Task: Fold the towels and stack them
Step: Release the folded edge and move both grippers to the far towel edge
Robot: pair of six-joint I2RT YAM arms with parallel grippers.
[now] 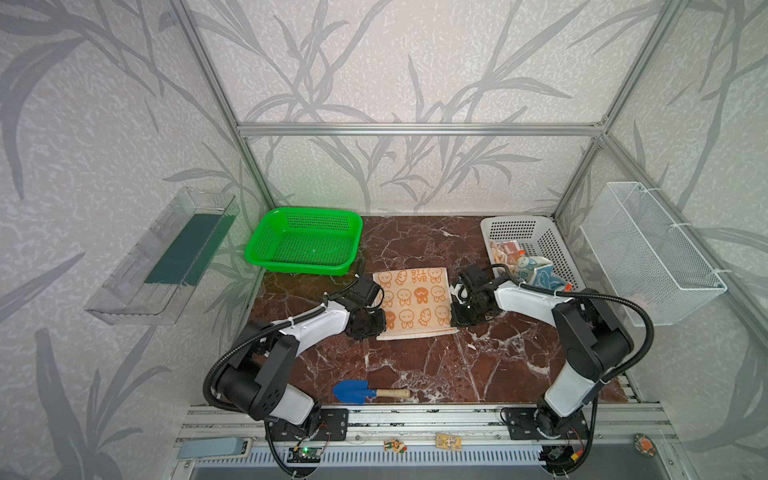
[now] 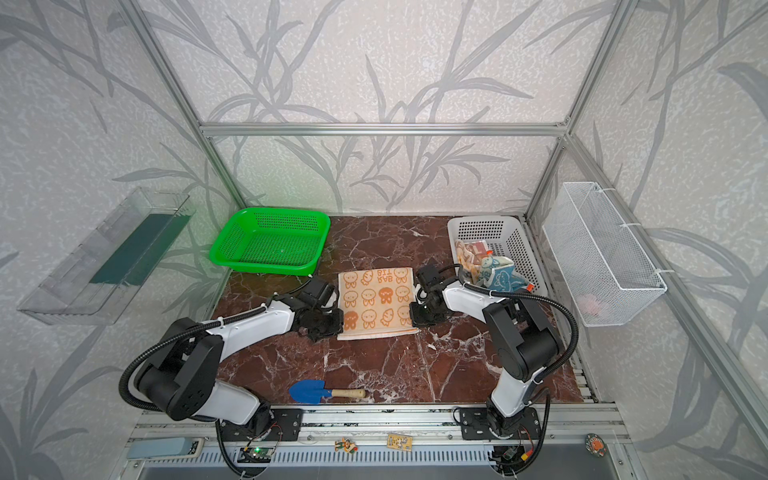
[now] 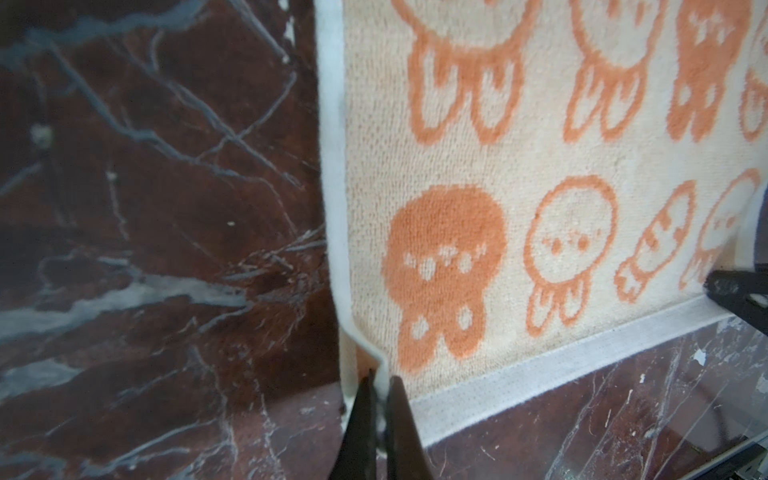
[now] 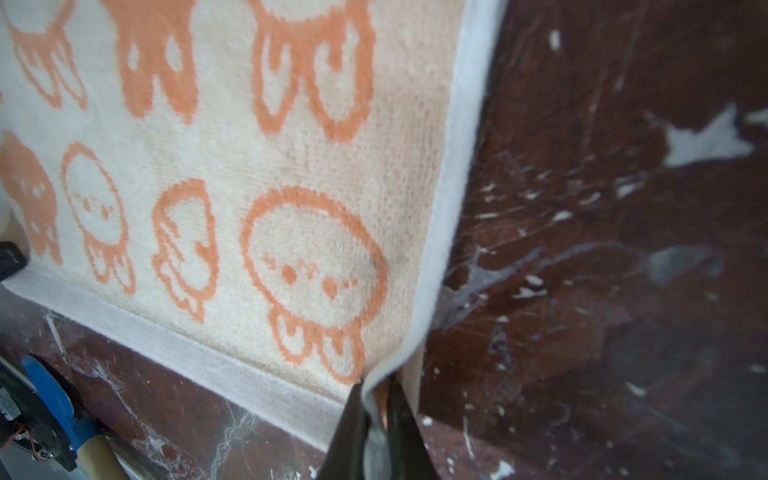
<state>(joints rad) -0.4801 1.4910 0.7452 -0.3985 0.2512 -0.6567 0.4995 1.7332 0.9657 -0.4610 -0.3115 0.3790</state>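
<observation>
Place: a robot lab test cell.
Enclosure: aluminium frame [image 1: 415, 129] around leaf-print wall panels [image 1: 374, 62].
Mounting: left arm [image 1: 291, 328] and right arm [image 1: 582, 328] bolted to a slotted rail [image 1: 415, 417] along the marble-look table [image 1: 415, 361].
Electronics: bare circuit board [image 1: 305, 452], its green light lit.

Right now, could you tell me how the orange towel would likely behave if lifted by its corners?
Probably floppy: the towel buckles at its hem where the left gripper pinches it. Likely light, since it looks like thin terry. Its looped nap should resist slipping.

The marble tabletop [image 1: 415, 365] carries a green basket [image 1: 316, 211], white basket [image 1: 515, 218], orange-bunny towel [image 1: 415, 303] and blue trowel [image 1: 370, 392].
</observation>
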